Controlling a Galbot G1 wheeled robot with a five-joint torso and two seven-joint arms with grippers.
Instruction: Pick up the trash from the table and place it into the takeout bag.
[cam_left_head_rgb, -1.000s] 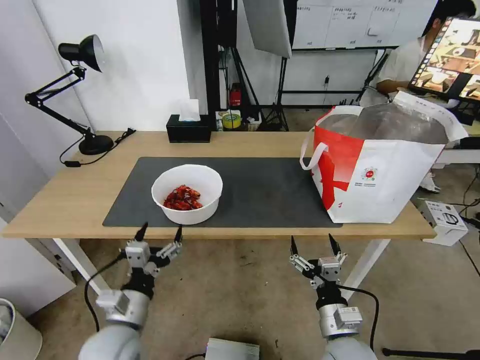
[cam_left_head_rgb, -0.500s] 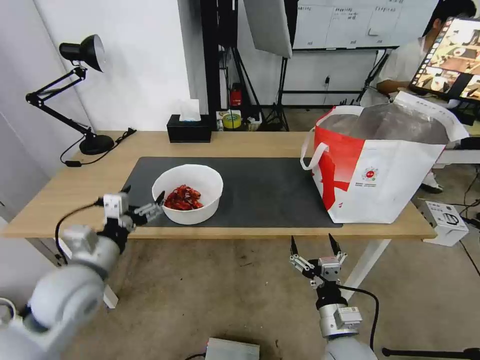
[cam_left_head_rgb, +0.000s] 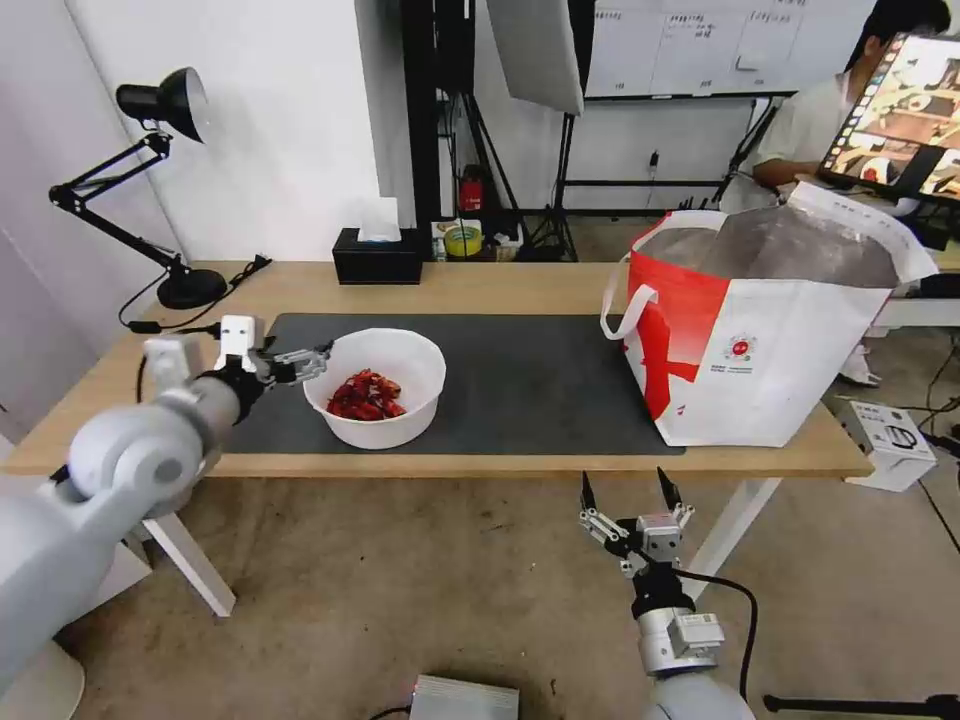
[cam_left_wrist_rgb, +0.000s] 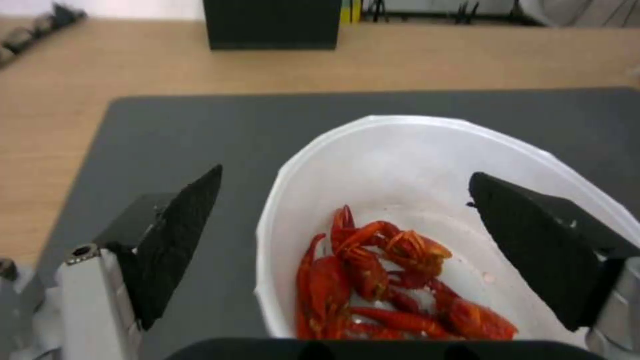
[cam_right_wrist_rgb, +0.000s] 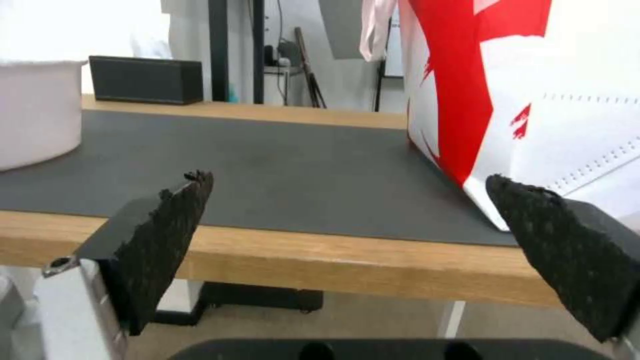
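left hand (cam_left_head_rgb: 318, 357) is spread wide, straddling the left rim of the bowl (cam_left_head_rgb: 400, 360), nothing gripped yet; right hand (cam_left_head_rgb: 628, 492) hangs released below the desk's (cam_left_head_rgb: 480, 285) near edge. bowl sits on the matte grey mat (cam_left_head_rgb: 520, 380), so it looks not yet bagged. it's smooth, round white plastic with glossy red shells (cam_left_wrist_rgb: 380, 280); the boxy, foil-lined takeout bag (cam_left_head_rgb: 780, 330) stands at the right end.

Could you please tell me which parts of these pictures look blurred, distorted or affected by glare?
Head view: wide-angle bending at the edges, and glare on the foil lining of the takeout bag. Left wrist view: the open left end effector straddles the left rim of the white bowl of red shells, all slightly soft. Right wrist view: the right end effector is crisp, the background softer.
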